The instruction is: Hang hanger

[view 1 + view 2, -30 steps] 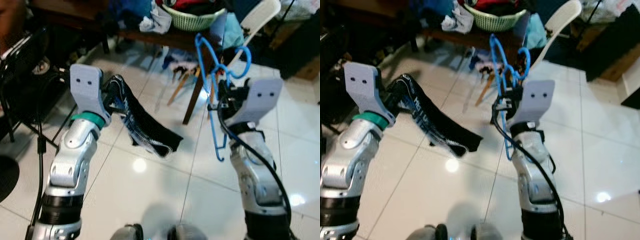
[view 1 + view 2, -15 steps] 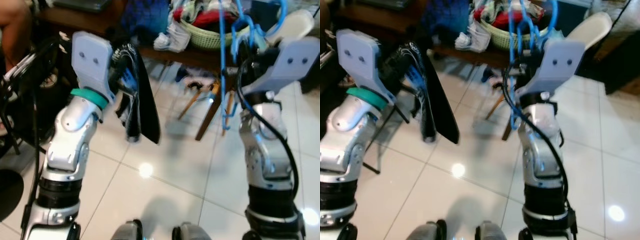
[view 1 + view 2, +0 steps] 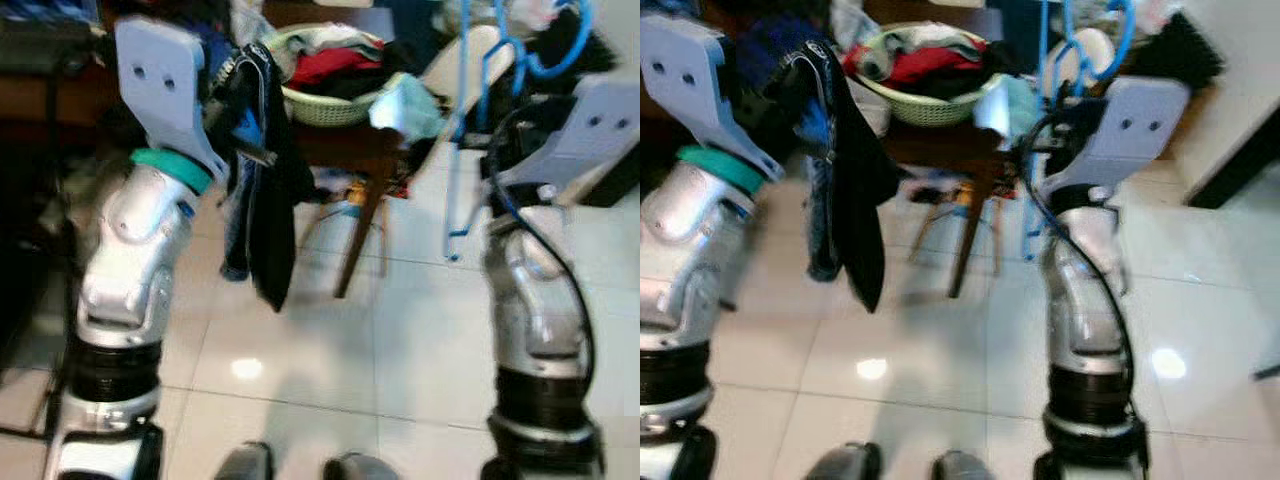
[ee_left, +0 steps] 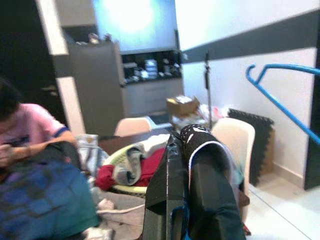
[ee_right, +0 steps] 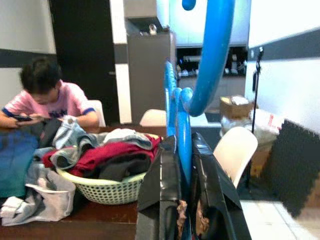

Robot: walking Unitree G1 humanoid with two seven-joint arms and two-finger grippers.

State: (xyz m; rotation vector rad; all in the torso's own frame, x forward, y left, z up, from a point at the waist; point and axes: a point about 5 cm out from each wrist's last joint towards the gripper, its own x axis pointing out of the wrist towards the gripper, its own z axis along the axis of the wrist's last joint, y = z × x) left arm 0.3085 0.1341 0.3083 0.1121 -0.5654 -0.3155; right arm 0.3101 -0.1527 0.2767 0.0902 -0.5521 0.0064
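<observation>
Upper right, right jaws (image 5: 186, 210) clamp the hanger (image 5: 192, 100) upright for hanging; upper left, left jaws (image 4: 186, 210) clench cloth (image 3: 262, 190) clear of the floor.

Setting: a lived-in home, in a combined dining and kitchen area. Evidence: a dark wooden table (image 3: 350, 150) on a glossy white tiled floor (image 3: 330, 350) carries a green laundry basket (image 5: 102, 187) heaped with clothes. A cream plastic chair (image 5: 232, 152) stands beside the table. A person in a pink shirt (image 5: 47, 102) sits at it. Grey cabinets (image 4: 97, 82) and a kitchen counter (image 4: 150, 90) line the far wall.
</observation>
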